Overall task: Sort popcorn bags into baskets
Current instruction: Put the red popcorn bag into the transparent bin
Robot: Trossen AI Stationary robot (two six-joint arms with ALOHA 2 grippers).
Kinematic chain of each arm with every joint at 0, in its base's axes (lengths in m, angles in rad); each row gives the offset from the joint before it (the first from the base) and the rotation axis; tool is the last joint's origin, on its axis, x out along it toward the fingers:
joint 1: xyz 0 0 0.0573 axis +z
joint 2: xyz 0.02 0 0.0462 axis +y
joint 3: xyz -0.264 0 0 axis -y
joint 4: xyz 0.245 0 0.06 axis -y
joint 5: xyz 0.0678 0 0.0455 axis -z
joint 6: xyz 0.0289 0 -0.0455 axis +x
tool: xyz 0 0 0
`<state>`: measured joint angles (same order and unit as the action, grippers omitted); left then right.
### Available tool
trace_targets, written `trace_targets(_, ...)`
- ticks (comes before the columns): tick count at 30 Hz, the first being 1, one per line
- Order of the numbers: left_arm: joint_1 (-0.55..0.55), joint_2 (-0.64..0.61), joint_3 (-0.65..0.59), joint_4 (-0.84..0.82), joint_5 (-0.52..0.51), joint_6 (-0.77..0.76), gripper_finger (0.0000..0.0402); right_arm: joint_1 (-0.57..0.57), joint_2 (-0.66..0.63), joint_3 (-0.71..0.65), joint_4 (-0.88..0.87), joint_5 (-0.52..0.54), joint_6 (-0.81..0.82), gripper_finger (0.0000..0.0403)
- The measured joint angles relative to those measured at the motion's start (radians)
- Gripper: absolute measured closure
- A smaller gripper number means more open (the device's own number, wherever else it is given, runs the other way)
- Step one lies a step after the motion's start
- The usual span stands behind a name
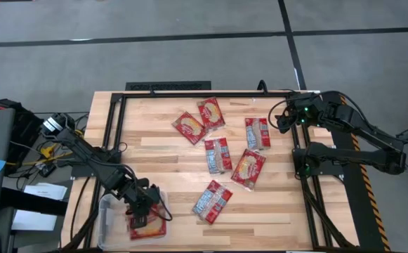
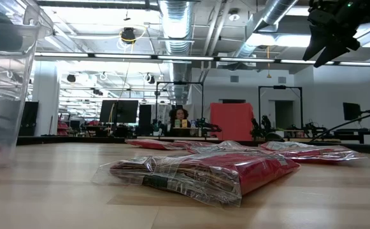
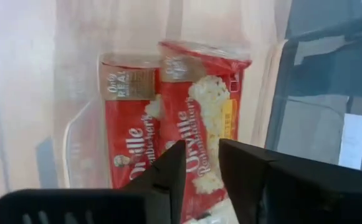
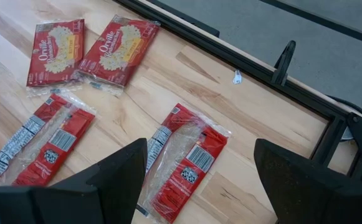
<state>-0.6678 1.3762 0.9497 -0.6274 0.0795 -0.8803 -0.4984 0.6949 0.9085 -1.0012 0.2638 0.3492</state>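
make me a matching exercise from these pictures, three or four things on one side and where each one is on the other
Things:
1. left gripper
2. right gripper
3. clear tub
4. bag face-down nearest the tub

Places:
A. raised over the table's far right corner, jaws wide open
B. at the table's near left corner
C. flat on the wood, near the table's front middle
D. low over the two bags in the tub

Pairs: 1-D, 2-A, 3-B, 4-C
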Motion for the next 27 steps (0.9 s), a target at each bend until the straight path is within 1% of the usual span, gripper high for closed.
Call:
trace_targets(4, 0.016, -0.001, 0.001, 0.0, 0.047, -0.001, 0.0291, 0.0, 0.0, 0.0, 0.0, 0.0, -0.002, 0.0086)
trace_targets(7, 0.049, -0.016, 0.009, -0.009, 0.098, -0.018, 0.0287, 0.0, 0.0, 0.0, 0.001, 0.0, -0.007, 0.0086)
trace_targets(11, 0.108, -0.08, 0.077, -0.078, 0.099, -0.032, 0.0289, 0.0, 0.0, 0.0, 0.01, 0.0, -0.009, 0.0086)
trace_targets(12, 0.126, -0.101, 0.098, -0.11, 0.085, -0.043, 0.0289, 0.0, 0.0, 0.001, 0.011, 0.0, -0.01, 0.0086)
trace_targets(14, 0.162, -0.151, 0.142, -0.184, 0.011, -0.062, 0.0289, 0.0, 0.0, 0.001, 0.013, 0.0, -0.01, 0.0086)
trace_targets(15, 0.183, -0.177, 0.166, -0.216, -0.048, -0.074, 0.0288, 0.0, 0.0, 0.001, 0.015, 0.0, -0.01, 0.0086)
trace_targets(17, 0.228, -0.227, 0.203, -0.268, -0.217, -0.099, 0.0286, 0.0, 0.0, 0.001, 0.018, 0.0, -0.01, 0.0086)
trace_targets(18, 0.256, -0.248, 0.215, -0.285, -0.304, -0.099, 0.0285, 0.0, 0.0, 0.001, 0.018, 0.0, -0.01, 0.0086)
trace_targets(19, 0.291, -0.27, 0.221, -0.29, -0.364, -0.074, 0.0282, 0.0, 0.0, 0.001, 0.019, 0.0, -0.01, 0.0086)
trace_targets(20, 0.334, -0.287, 0.223, -0.281, -0.387, -0.034, 0.0278, 0.0, 0.0, 0.001, 0.018, 0.0, -0.009, 0.0086)
trace_targets(23, 0.48, -0.308, 0.225, -0.253, -0.382, 0.082, 0.0257, 0.0, 0.0, 0.001, 0.019, 0.0, -0.01, 0.0086)
trace_targets(27, 0.646, -0.25, 0.225, -0.177, -0.331, 0.223, 0.0212, 0.0, 0.0, 0.001, 0.019, 0.0, -0.009, 0.0086)
